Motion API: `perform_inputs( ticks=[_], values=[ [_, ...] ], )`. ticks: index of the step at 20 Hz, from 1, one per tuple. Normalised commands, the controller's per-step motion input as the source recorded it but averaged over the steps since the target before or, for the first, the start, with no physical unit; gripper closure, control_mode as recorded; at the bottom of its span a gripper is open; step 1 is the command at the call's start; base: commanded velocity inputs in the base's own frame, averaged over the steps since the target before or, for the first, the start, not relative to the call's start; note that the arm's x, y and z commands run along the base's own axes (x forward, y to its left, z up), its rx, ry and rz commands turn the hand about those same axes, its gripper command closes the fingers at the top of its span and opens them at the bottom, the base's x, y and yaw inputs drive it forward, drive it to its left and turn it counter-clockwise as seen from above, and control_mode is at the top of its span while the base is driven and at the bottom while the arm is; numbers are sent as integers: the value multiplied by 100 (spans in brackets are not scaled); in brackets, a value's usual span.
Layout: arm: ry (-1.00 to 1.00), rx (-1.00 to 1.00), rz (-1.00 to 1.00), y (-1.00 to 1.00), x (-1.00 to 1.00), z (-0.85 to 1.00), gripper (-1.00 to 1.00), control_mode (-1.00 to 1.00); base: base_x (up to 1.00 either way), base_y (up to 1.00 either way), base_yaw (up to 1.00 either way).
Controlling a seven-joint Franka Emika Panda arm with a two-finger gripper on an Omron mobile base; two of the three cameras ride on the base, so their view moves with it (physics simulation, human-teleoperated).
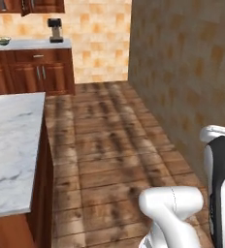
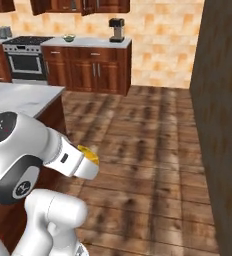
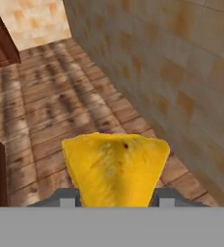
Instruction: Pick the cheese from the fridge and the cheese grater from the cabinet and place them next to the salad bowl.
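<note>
Showing cheese [image 3: 115, 169] wedge clamped betw. fingers [image 3: 115, 198], carried above wood floor [image 1: 114, 145] beside marble table [image 1: 12, 145]. Risk: wedge tapers, so grip may slip w/ base motion; grater not yet fetched.

A white robot arm [image 2: 35, 150] with dark joints is showing in the kitchen.

The arm is looking smooth, shiny and white, made of fat round tubes. In the right base view, a big round joint is showing a dark grey ring and a dark cap with a tiny white dot and small marks on it. Lower down, a second dark round cap is showing a small white squiggle mark. The white piece reaching out is ending in a squarer block with one little dark slot on its side. In the left base view, a rounded white elbow [image 1: 175, 203] is sitting near the bottom, and a tall black part with white edges [image 1: 221, 189] is standing at the right.
</note>
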Motion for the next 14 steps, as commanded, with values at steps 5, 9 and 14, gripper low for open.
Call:
perform_inputs(
  ticks=[5, 9, 14],
  values=[
    [0, 0, 0, 0, 0, 0, 100, 100, 100, -2, -4],
    [0, 0, 0, 0, 0, 0, 100, 100, 100, 24, -15],
    [0, 0, 0, 0, 0, 0, 100, 100, 100, 62, -27]
  ],
)
